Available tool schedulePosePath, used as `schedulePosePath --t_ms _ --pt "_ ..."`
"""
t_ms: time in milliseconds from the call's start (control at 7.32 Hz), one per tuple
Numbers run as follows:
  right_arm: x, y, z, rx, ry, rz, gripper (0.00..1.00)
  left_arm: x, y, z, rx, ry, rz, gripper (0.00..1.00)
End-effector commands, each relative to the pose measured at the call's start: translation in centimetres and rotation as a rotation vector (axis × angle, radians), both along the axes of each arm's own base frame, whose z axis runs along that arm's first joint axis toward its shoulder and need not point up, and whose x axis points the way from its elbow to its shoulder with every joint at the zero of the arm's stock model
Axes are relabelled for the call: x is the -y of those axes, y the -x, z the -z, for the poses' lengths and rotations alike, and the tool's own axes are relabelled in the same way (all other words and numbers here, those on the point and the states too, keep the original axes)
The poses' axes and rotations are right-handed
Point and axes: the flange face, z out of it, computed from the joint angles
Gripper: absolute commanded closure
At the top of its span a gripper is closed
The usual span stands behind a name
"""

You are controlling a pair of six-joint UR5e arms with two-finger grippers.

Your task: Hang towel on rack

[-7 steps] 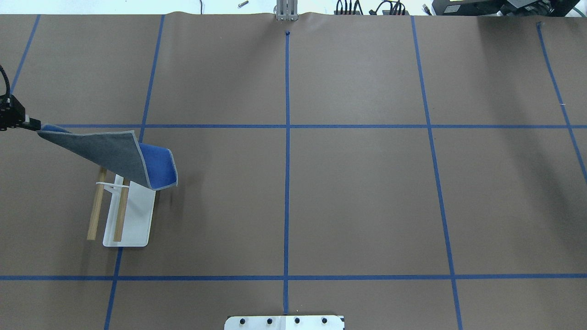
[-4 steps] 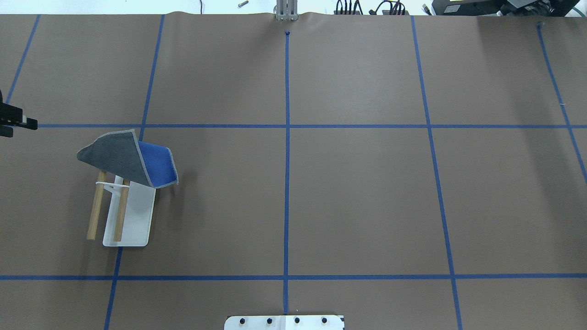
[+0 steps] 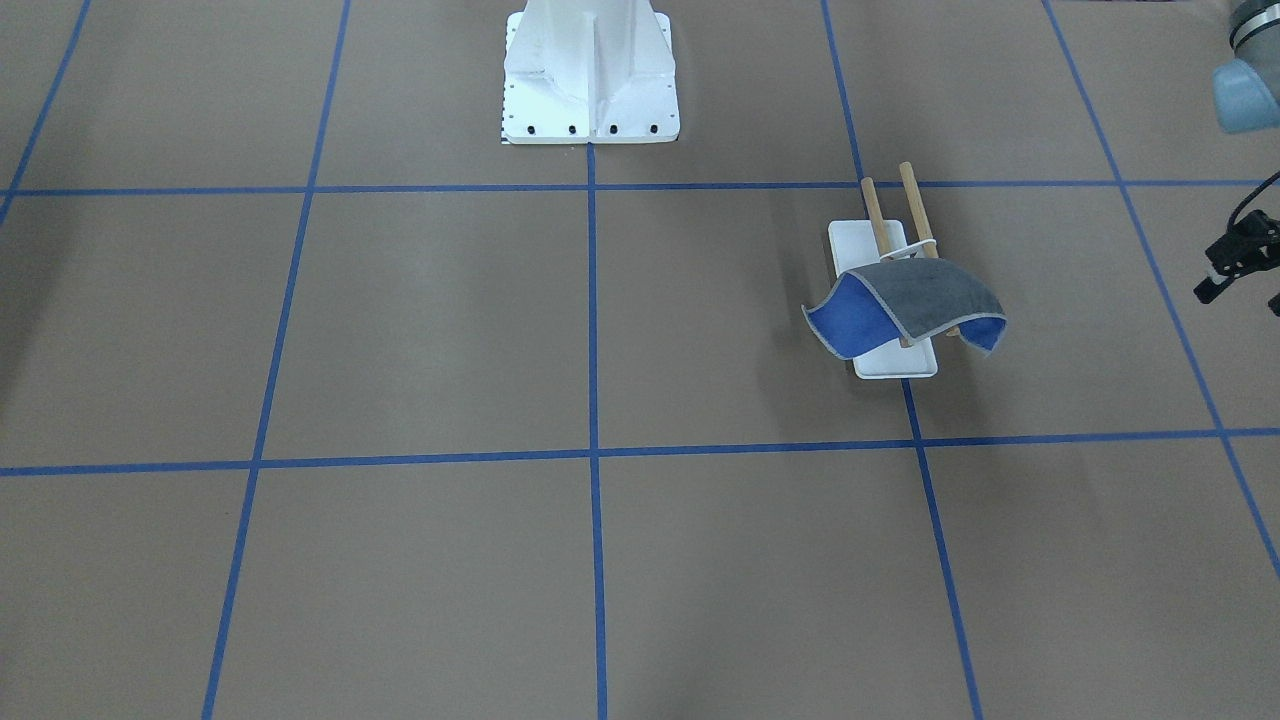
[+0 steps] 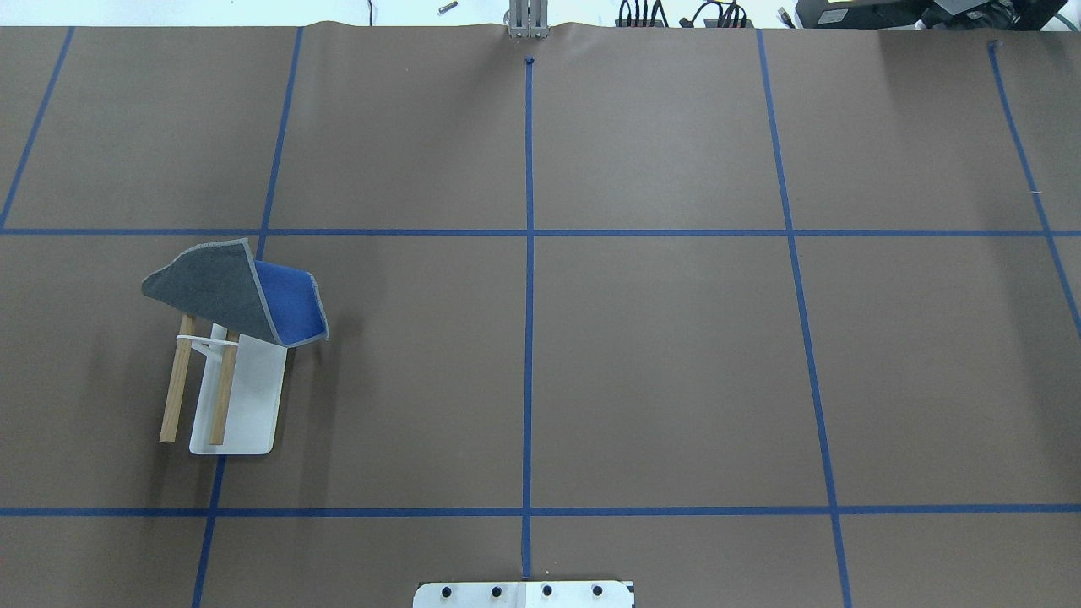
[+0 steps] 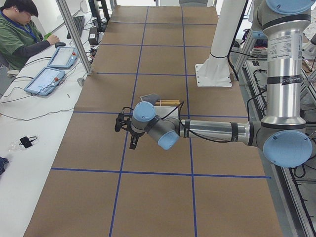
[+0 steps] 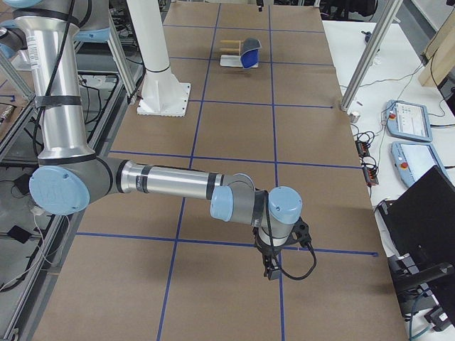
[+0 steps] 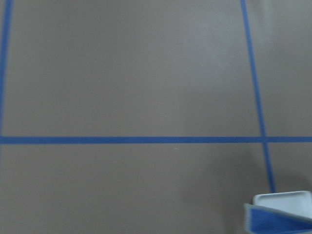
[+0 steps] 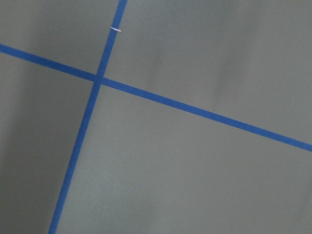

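Observation:
The towel (image 4: 221, 291) lies draped over the far ends of the rack's two wooden rods (image 4: 176, 397), grey side up, with its blue side curling down on the right. The rack's white base (image 4: 253, 405) stands on the table's left part. The towel (image 3: 930, 295) and the base (image 3: 895, 365) also show in the front view. My left gripper (image 3: 1240, 292) is open and empty, off to the side of the rack and apart from the towel. The left wrist view catches a blue towel edge (image 7: 278, 223). My right gripper (image 6: 270, 271) shows only in the right side view, far from the rack; it is open and empty.
The white robot pedestal (image 3: 590, 80) stands at the table's robot side. Blue tape lines (image 4: 529, 338) grid the brown table. An operator (image 5: 19, 29) sits at a side desk with teach pendants (image 5: 47, 79).
The left gripper let go of the towel's corner and pulled away to the left, out of the overhead view. The freed corner dropped onto the rods and the towel now rests still.

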Motion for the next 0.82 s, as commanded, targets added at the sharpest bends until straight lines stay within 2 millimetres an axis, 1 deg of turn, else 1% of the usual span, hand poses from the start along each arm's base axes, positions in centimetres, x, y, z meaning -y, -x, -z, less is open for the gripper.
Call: schedulePosePath --t_ms 0,137,273,410,547,683 --pt "-0.2 -0.2 -0.1 0.0 0.003 -0.005 0.0 0.2 5.6 -3.5 0.231 0.023 -0.106 0.01" --pt "-0.3 -0.2 -0.3 0.001 0.006 -0.005 0.0 0.7 6.1 -3.4 0.245 0.12 -0.15 0.01" --pt "-0.2 -0.2 -0.2 0.002 0.004 -0.005 0.0 0.1 6.1 -3.8 0.24 0.246 -0.166 0.01" --pt "-0.2 -0.2 -0.2 0.002 0.005 -0.006 0.0 0.0 6.0 -3.4 0.219 0.36 -0.177 0.01" --pt "-0.2 -0.2 -0.2 0.002 0.007 -0.009 0.0 -0.8 6.7 -2.1 0.181 0.345 -0.166 0.01" --pt "-0.1 -0.2 -0.1 0.002 0.007 -0.01 0.0 -0.7 7.7 -1.1 0.175 0.32 -0.142 0.01"
